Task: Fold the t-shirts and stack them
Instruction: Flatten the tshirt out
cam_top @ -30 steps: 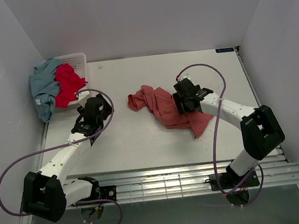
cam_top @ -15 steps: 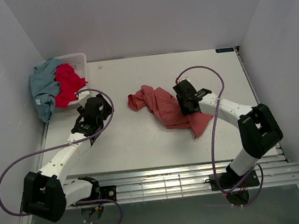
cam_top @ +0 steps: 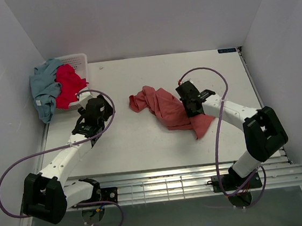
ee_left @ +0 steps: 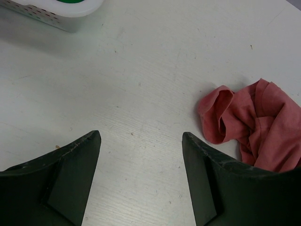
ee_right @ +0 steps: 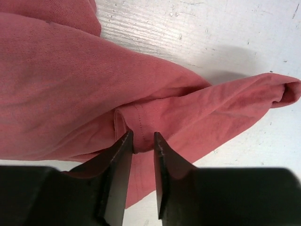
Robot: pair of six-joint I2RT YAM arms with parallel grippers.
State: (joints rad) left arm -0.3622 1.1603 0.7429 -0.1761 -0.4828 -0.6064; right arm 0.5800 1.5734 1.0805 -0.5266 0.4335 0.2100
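Cotton salmon-red t-shirt (cam_top: 164, 109), crumpled well right of the white basket (cam_top: 80, 56), looks light and limp, best held at the stitched hem fold that the right gripper (ee_right: 141, 143) is closing on; left gripper (ee_left: 141, 139) gapes empty nearer the basket.

Lighting: bright, even, diffuse. Shadows: soft and faint on bench (ee_right: 235, 28) beside salmon-red t-shirt (ee_right: 56, 84). Focus: sharp.

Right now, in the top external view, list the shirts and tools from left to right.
grey-blue t-shirt → crimson t-shirt → left tool, open → salmon-red t-shirt → right tool, closing on that shirt's right part. The basket overlaps the first two, so it is left out.
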